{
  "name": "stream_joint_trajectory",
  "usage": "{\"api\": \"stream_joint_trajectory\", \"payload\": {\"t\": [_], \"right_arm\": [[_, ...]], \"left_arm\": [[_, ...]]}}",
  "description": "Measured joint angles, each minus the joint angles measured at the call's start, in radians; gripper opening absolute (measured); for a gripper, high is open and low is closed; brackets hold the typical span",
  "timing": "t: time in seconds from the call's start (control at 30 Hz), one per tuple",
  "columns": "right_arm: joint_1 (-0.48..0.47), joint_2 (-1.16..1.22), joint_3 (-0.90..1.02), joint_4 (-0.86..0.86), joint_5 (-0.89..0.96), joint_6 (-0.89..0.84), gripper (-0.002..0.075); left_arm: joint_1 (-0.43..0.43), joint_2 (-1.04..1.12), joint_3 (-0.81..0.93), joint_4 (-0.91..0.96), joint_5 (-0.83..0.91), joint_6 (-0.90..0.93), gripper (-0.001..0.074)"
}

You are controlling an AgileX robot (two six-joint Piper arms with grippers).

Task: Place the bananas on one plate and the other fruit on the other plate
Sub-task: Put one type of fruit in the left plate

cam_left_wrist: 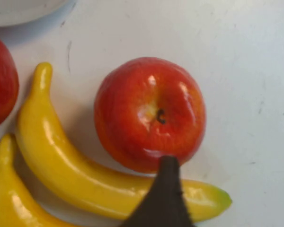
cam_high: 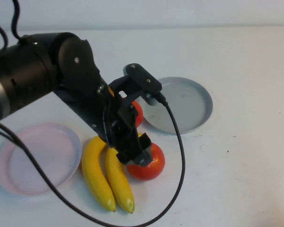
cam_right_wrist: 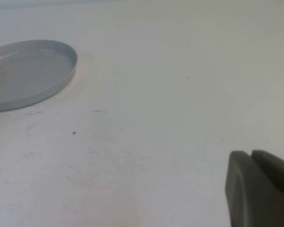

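High view: both bananas (cam_high: 106,175) and both apples (cam_high: 149,163) lie on the table between the empty pink plate (cam_high: 19,182) and the empty grey plate (cam_high: 199,101); nothing is sorted. The left gripper (cam_high: 135,156) hangs over the nearer apple.

Left wrist view: one fingertip (cam_left_wrist: 163,198) shows beside the apple (cam_left_wrist: 149,113); its spread I cannot tell.

Right wrist view: the right gripper (cam_right_wrist: 260,187) sits parked well away from the grey plate (cam_right_wrist: 28,71), fingers pressed together.

Bright, even light fills all three views and nearly washes out the white table (cam_high: 246,156). Shadows are soft and short: a faint one lies under the grey plate (cam_high: 191,101) rim, a darker one beneath the left gripper (cam_high: 135,158) over the near apple (cam_left_wrist: 149,113). That apple carries white glare spots around its stem dimple, and the bananas (cam_left_wrist: 85,175) show pale sheen streaks. The left wrist view is slightly soft; the right gripper (cam_right_wrist: 260,189) sits blurred, out of focus, at the frame corner
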Motion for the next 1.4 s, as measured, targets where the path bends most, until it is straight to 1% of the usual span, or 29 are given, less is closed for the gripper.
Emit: {"api": "stream_joint_trajectory", "payload": {"t": [0.03,0.07,0.1,0.17,0.2,0.3,0.5,0.87,1.4], "right_arm": [[0.000,0.000,0.000,0.000,0.000,0.000,-0.0017],[0.000,0.000,0.000,0.000,0.000,0.000,-0.0017],[0.000,0.000,0.000,0.000,0.000,0.000,-0.0017],[0.000,0.000,0.000,0.000,0.000,0.000,-0.0017],[0.000,0.000,0.000,0.000,0.000,0.000,-0.0017],[0.000,0.000,0.000,0.000,0.000,0.000,-0.0017],[0.000,0.000,0.000,0.000,0.000,0.000,-0.0017],[0.000,0.000,0.000,0.000,0.000,0.000,-0.0017],[0.000,0.000,0.000,0.000,0.000,0.000,-0.0017]], "left_arm": [[0.000,0.015,-0.011,0.005,-0.002,0.001,0.0524],[0.000,0.031,-0.018,0.021,-0.012,0.001,0.0584],[-0.002,0.044,-0.024,0.036,-0.022,0.011,0.0622],[-0.002,0.067,-0.026,0.057,-0.044,0.047,0.0660],[-0.004,0.076,-0.026,0.063,-0.052,0.072,0.0667],[-0.006,0.101,-0.026,0.069,-0.064,0.111,0.0668],[-0.006,0.130,-0.033,0.071,-0.129,0.130,0.0668],[-0.006,0.186,-0.033,0.081,-0.195,0.176,0.0668],[-0.014,0.241,-0.045,0.081,-0.194,0.182,0.0669]]}}
